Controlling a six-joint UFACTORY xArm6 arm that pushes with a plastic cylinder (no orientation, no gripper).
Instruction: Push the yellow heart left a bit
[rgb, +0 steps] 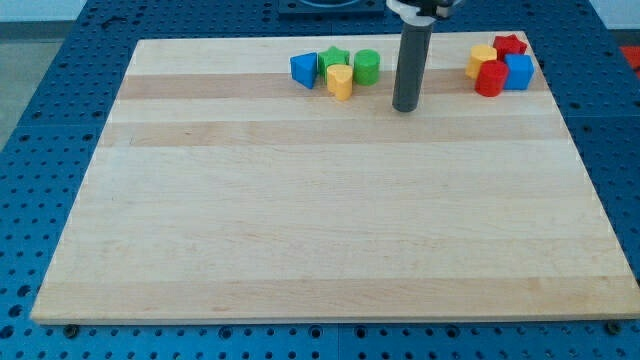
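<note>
The yellow heart (341, 81) lies near the view's top, in a cluster with a blue triangle (303, 69) on its left, a green star (333, 59) behind it and a green cylinder (367, 66) on its right. My tip (404, 107) rests on the wooden board (330, 220), to the right of the yellow heart and a little below it, apart from it by about one block width past the green cylinder. It touches no block.
A second cluster sits at the view's top right: a yellow block (481, 60), a red star (510, 45), a red block (491, 78) and a blue cube (518, 71). The board lies on a blue perforated table (40, 150).
</note>
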